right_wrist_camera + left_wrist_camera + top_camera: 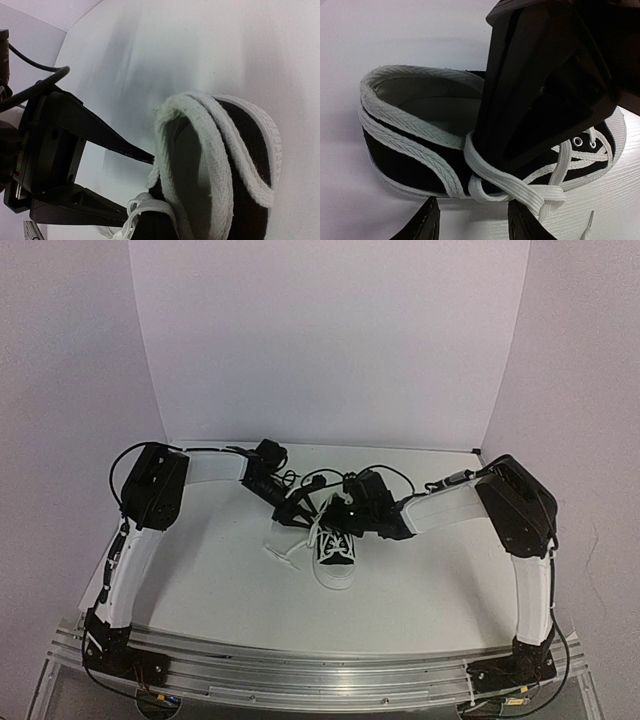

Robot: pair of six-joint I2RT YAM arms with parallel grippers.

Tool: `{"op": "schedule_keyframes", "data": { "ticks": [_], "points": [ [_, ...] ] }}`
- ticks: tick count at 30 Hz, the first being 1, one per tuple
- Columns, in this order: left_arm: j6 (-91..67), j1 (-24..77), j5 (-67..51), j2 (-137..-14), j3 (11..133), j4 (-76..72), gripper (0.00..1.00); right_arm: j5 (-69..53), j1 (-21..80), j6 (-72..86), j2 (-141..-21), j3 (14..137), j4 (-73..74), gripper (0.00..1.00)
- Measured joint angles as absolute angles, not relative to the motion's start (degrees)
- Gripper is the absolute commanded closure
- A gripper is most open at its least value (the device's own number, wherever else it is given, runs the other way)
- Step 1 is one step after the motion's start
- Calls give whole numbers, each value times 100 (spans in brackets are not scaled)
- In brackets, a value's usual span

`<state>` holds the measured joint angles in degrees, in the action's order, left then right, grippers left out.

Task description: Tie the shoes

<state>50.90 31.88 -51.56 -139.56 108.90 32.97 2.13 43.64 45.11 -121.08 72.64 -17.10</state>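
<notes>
Over on the left, the left arm [135,560] reaches in across the white bench [220,585]. The left hand [294,512] sits right by the heel of the black canvas sneaker [337,560]. That hand is released: fingers [426,222] spread apart, bare bench showing between them, nothing clamped. In the right wrist view one fingertip is right up against the heel collar. A loose white lace [281,557] trails over the bench just left of the shoe. Centre stage, the sneaker stands upright on its sole, white toe cap pointing toward the arm bases. More lace loops along its side. On top comes the right hand [350,512], clenched and pressed low over the tongue; whether it pinches a lace, can't tell.
</notes>
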Motion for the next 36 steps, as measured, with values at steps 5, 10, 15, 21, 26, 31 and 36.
{"op": "schedule_keyframes", "data": {
  "ticks": [5, 10, 15, 21, 26, 31, 36],
  "points": [
    [5269, 3192, -5278, -13802, 10671, 3372, 51, 121, 4364, 4412, -12129, 7322, -1669, 100],
    [5249, 3319, -5008, -13513, 10348, 3088, 51, -237, 4351, 4239, -12296, 7561, -1652, 100],
    [5301, 3401, -4559, -13368, 10256, 2799, 66, -544, 4334, 4134, -12383, 7641, -1645, 100],
    [5577, 3399, -4277, -13305, 10153, 2761, 74, -646, 4276, 4160, -12430, 7670, -1682, 100],
    [5723, 3382, -4182, -13305, 10143, 2801, 88, -681, 4278, 4156, -12433, 7671, -1710, 100],
    [5690, 3371, -4096, -13305, 10145, 2950, 100, -735, 4272, 4148, -12433, 7671, -1712, 100],
    [5649, 3376, -3966, -13305, 10180, 3030, 100, -810, 4278, 4104, -12433, 7671, -1713, 70]
  ]
}}
